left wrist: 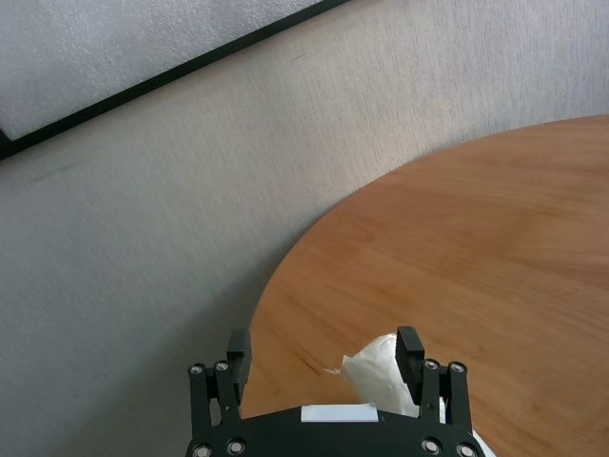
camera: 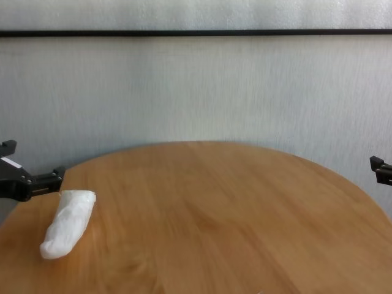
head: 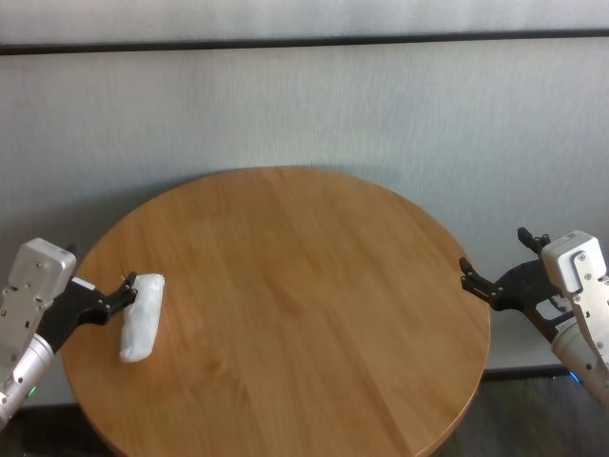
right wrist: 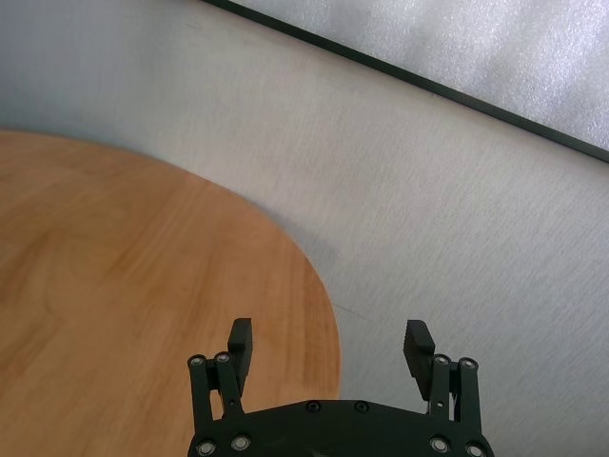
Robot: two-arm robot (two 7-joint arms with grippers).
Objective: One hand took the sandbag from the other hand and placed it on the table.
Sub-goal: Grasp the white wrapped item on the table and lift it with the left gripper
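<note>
a: we start with the bench point(head: 285, 286) — round, wood-grain, carrying only the sandbag point(head: 141, 316), which lies flat near its left edge.

b: and our left claw point(head: 107, 300)? we see it spread wide at the bag's far end, one finger point(left wrist: 410, 345) just beside the cloth, not gripping.

a: right claw point(head: 495, 267) is released too, holding nothing, hovering off the right rim — well apart from the bag.

b: how will the bag handle, do we think?

a: we judge it soft and slumpy, filling shifting inside, crinkled skin giving decent grip. we'd take it across the middle so neither end droops.

b: any containers?

a: none we can see, so nothing to report inside one.
</note>
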